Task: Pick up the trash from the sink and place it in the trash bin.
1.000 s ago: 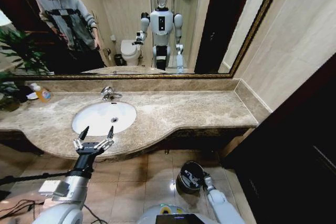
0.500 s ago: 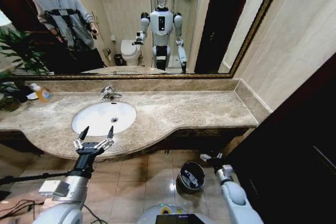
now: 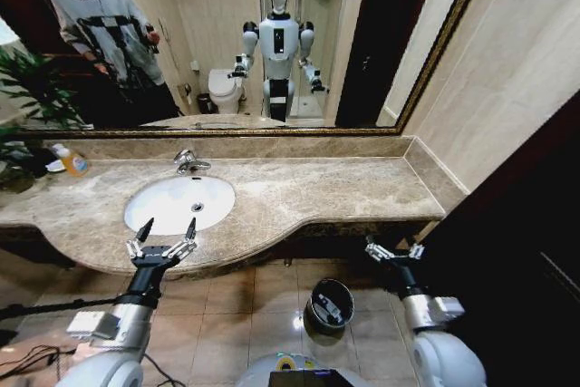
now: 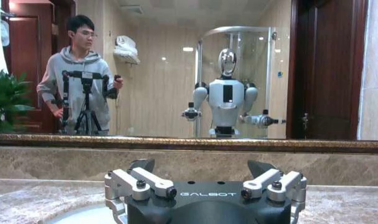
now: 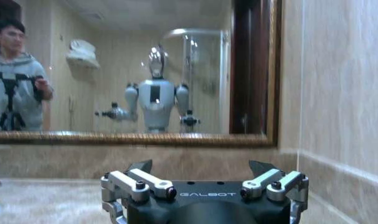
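Left tool (image 3: 163, 240) open, empty, poised at counter (image 3: 299, 192) edge facing sink (image 3: 178, 202). Right tool (image 3: 394, 252) open, empty, raised beside trash bin (image 3: 330, 304) holding trash (image 3: 332, 311); sink looks emptied.

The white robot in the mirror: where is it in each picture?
Head view: white-and-black robot reflection, top middle.
Left wrist view: centre, above the left claw.
Right wrist view: left of centre, above the right claw.
Shared landmark: the gold mirror frame beneath it.
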Available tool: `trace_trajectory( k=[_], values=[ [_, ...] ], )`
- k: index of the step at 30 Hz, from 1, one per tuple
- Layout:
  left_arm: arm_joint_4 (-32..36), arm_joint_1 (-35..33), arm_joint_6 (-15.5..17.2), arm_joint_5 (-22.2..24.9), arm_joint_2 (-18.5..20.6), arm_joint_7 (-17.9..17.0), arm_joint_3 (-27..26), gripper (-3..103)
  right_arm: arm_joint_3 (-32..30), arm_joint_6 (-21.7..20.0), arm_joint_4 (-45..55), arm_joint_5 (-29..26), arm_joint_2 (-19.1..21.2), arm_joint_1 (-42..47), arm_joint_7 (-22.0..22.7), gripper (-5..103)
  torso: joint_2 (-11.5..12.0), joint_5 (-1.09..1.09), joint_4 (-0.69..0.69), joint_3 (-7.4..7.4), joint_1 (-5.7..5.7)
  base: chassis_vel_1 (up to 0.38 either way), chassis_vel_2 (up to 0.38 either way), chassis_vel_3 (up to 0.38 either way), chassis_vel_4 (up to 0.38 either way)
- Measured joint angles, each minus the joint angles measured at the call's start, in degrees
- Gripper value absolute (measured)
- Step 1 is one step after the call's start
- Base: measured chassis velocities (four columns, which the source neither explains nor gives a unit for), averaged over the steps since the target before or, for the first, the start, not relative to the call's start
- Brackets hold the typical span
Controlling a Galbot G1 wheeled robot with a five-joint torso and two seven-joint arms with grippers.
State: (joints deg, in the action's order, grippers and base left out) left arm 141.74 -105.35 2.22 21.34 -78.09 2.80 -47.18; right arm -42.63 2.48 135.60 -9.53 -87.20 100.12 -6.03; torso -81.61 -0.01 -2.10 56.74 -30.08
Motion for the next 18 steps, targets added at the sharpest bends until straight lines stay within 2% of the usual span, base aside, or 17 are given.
trace_trajectory(
  k=[7, 18],
  values=[
    [0.0, 0.0, 0.0, 0.0, 0.0, 0.0, 0.0, 100, 1.2, -3.5, 4.3, 2.1, -0.5, -1.6, 0.7, 100, 0.0, 0.01, -0.01, 0.00, 0.00, 0.000, 0.000, 0.000, 0.000],
    [0.0, 0.0, 0.0, 0.0, 0.0, 0.0, 0.0, 100, 3.5, -3.5, 6.0, 4.0, -1.3, 0.5, -1.0, 100, 0.0, 0.01, 0.00, 0.00, 0.00, 0.000, 0.000, 0.000, 0.000]
  ],
)
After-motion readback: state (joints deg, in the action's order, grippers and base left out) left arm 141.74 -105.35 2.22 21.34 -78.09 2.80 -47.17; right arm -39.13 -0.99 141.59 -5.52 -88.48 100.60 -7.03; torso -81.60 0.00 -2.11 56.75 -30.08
